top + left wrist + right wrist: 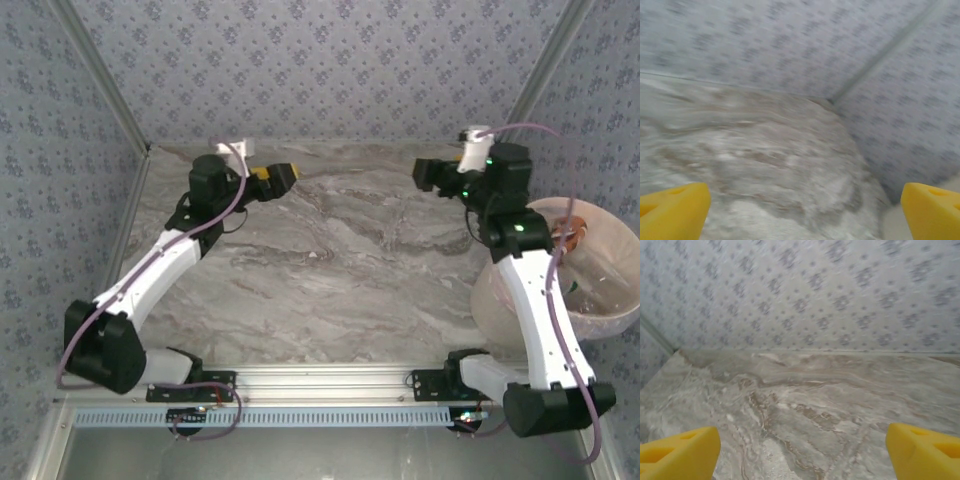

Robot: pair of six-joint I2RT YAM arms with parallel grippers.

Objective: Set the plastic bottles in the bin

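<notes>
Bottles: what shows of them sits inside the bin. An orange-brown bit lies near the far side of the liner and a small green bit lower down. Both are partly hidden by the R arm & its cable, too small to count or read labels. Bin stands at the R side of the table, just beside the R arm, pinkish-beige wall w/ whitish liner over the rim.

R gripper is up over the far R part of the table, pointing L toward the middle, apart from the bin. Wrist cam: its yellow fingertips sit at the bottom corners, wide apart, bare marble between them, so it's open, holding nothing. Beyond them the grey-veined top runs to the patterned back wall.

L gripper is over the far L part of the table, pointing R, facing the R gripper across a gap. Wrist cam is blurred, but yellow fingertips show at both bottom corners, far apart, marble between them. Open too, empty. That view looks toward a far corner where two wallpapered walls meet.

Both arms bend up from bases at the metal rail on the near edge. L arm is white w/ black joints, purple cable along it. R arm is the same, w/ green lights lit on its joints.
</notes>
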